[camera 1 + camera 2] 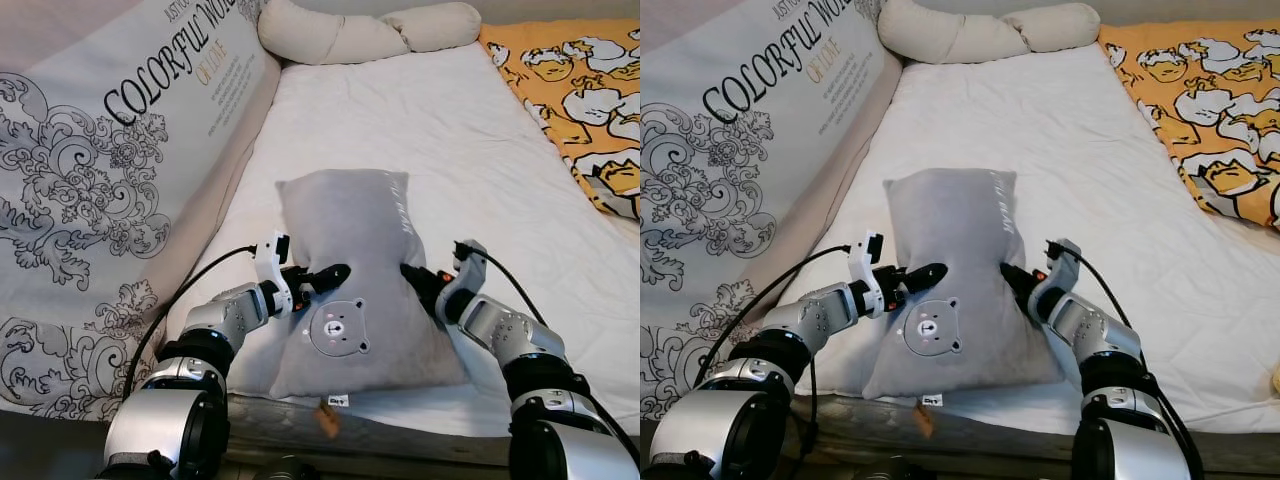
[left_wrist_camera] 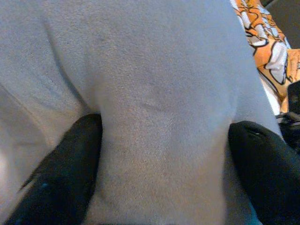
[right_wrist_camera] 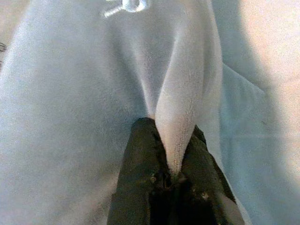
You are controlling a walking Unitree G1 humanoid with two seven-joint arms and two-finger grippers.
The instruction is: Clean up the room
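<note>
A grey pillow (image 1: 350, 225) with a bear face patch lies on the white mattress (image 1: 460, 130), near its front edge. My left gripper (image 1: 330, 276) is at the pillow's left side. In the left wrist view its fingers (image 2: 70, 164) stand wide apart, squeezing a thick bulge of grey pillow (image 2: 164, 117) between them. My right gripper (image 1: 412, 272) is at the pillow's right side. In the right wrist view the right gripper (image 3: 173, 173) is shut on a raised fold of the pillow (image 3: 180, 108).
A large patterned cushion (image 1: 100, 160) printed "COLORFUL WORLD" leans along the bed's left side. A long cream pillow (image 1: 360, 35) lies at the far end. An orange cartoon-print blanket (image 1: 580, 90) covers the right side. The mattress's front edge (image 1: 400, 425) is just below the pillow.
</note>
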